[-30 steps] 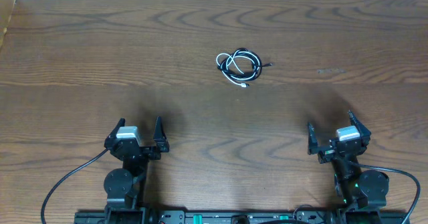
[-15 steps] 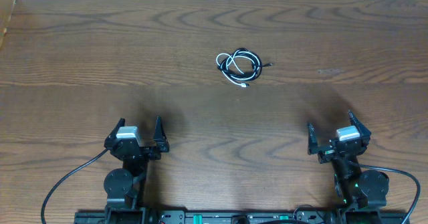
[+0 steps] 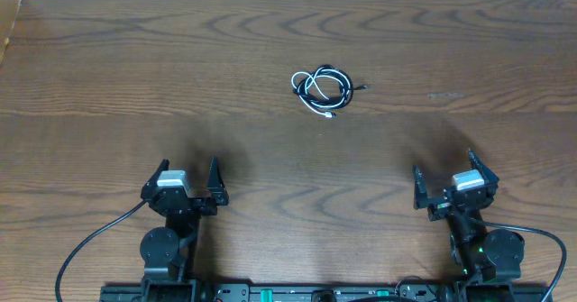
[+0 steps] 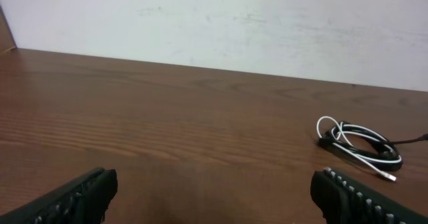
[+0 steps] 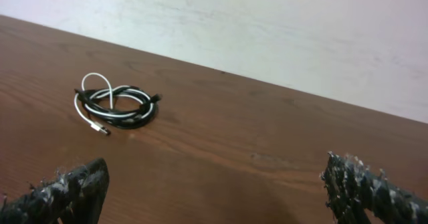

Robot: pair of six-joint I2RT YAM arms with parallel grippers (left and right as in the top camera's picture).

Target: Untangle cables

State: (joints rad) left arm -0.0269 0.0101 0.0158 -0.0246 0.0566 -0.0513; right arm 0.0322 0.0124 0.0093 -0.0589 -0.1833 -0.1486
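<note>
The cables [image 3: 323, 88], one thin black cord and one thin white cord, lie coiled together in a small knot on the wooden table [image 3: 108, 77], past the middle. The same bundle shows at the right of the left wrist view as cables [image 4: 361, 144] and at the left of the right wrist view as cables [image 5: 117, 107]. My left gripper [image 3: 187, 178] stands open near the front left, far from the bundle, nothing between its fingers. My right gripper [image 3: 444, 178] stands open at the front right, also empty.
Thick black arm leads [image 3: 86, 248] curl near both bases at the table's front edge. A pale wall [image 4: 267, 17] rises behind the table's far edge. A wooden side panel [image 3: 9, 18] stands at the far left corner.
</note>
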